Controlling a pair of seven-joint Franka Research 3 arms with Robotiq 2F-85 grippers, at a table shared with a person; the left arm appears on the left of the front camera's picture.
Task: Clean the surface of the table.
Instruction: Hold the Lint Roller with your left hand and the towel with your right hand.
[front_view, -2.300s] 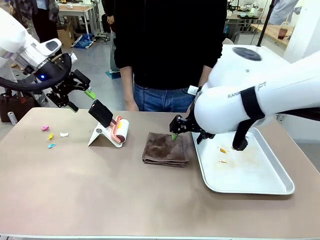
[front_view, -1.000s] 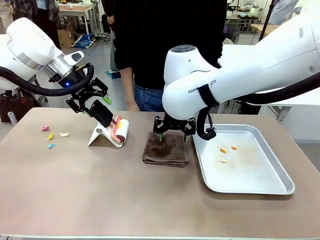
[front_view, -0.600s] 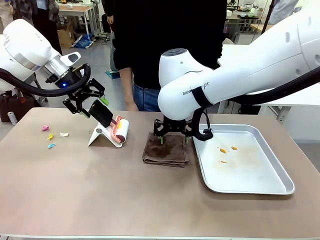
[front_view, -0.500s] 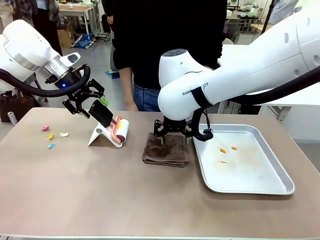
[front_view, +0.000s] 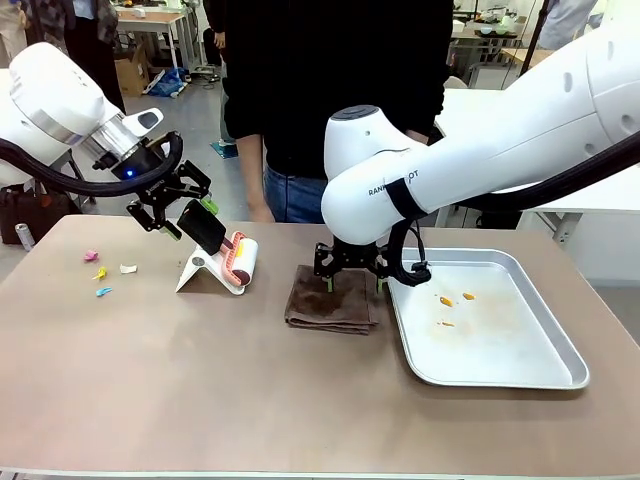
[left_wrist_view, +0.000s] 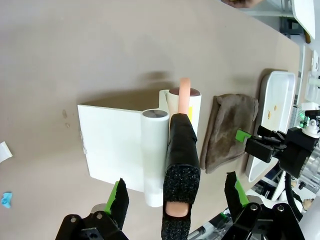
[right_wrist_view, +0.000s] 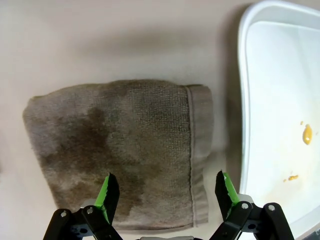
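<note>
The tan table carries a folded brown cloth at its middle. My right gripper hangs open just above that cloth, its green fingertips spread over the near edge. A lint roller rests on a white stand to the left. Its black handle stands between the open fingers of my left gripper, with gaps on both sides. In the front view the left gripper sits at the handle's upper end.
A silver tray with orange specks lies right of the cloth, close to the right gripper. Small coloured paper scraps dot the table's left side. A person in black stands at the far edge.
The right gripper has sunk a little and edged left over the cloth. The left gripper has stayed around the roller handle, shifting only slightly.
</note>
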